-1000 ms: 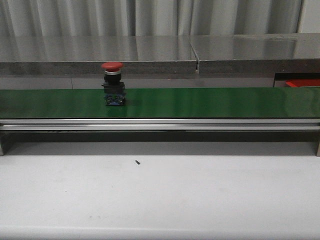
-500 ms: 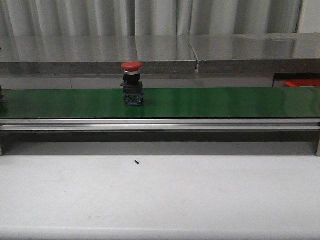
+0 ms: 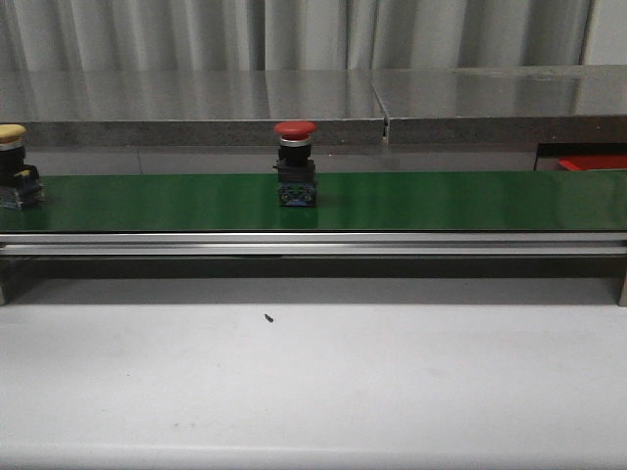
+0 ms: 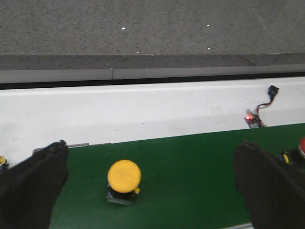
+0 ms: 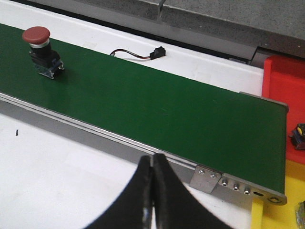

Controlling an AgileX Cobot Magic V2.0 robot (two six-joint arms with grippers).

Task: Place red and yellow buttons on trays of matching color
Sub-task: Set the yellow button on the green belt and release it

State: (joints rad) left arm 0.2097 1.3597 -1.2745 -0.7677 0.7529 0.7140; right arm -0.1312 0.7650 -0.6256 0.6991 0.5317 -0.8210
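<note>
Two buttons stand upright on the green conveyor belt (image 3: 411, 201) in the front view. At the far left edge of the frame sits the yellow button (image 3: 14, 166); nearer mid-frame, left of center, stands the red button (image 3: 296, 164). At the right edge, behind the belt's end, a strip of the red tray (image 3: 594, 162) shows. The left gripper (image 4: 150, 183) hangs above the belt with its jaws spread wide, grasping nothing, the yellow button between and below its fingers (image 4: 31, 183). The right gripper (image 5: 152, 195) has its jaws pressed together, empty, over the belt's near rail (image 5: 95, 133).
</note>
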